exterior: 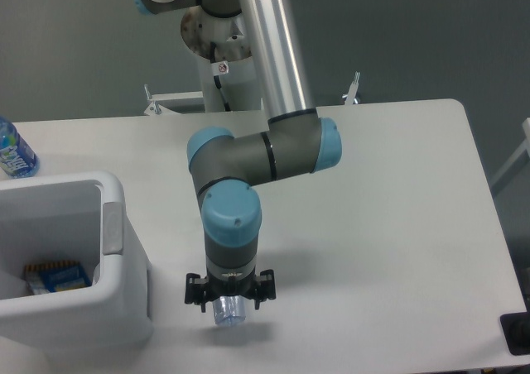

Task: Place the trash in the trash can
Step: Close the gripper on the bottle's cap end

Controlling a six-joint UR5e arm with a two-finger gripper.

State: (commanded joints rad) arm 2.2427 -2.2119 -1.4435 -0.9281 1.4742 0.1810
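Observation:
My gripper [229, 306] points straight down over the front middle of the table, to the right of the trash can [124, 308]. Its black fingers show on both sides below the wrist. A clear plastic bottle end with a pale blue tint [229, 312] sticks out just below the gripper, and the rest of the bottle is hidden under it. The gripper appears open above this bottle, which rests on the table, with a faint shadow below. The trash can is a boxy white bin with a thick rim and a grey patch [111, 227] on its right side. No crumpled white wrapper shows clearly.
A blue-labelled water bottle [12, 151] stands at the far left edge of the table behind the bin. Inside the bin lies a blue and orange packet [56, 276]. The arm's elbow [265, 155] hangs over the table's middle. A black object [517, 334] sits at the right front corner.

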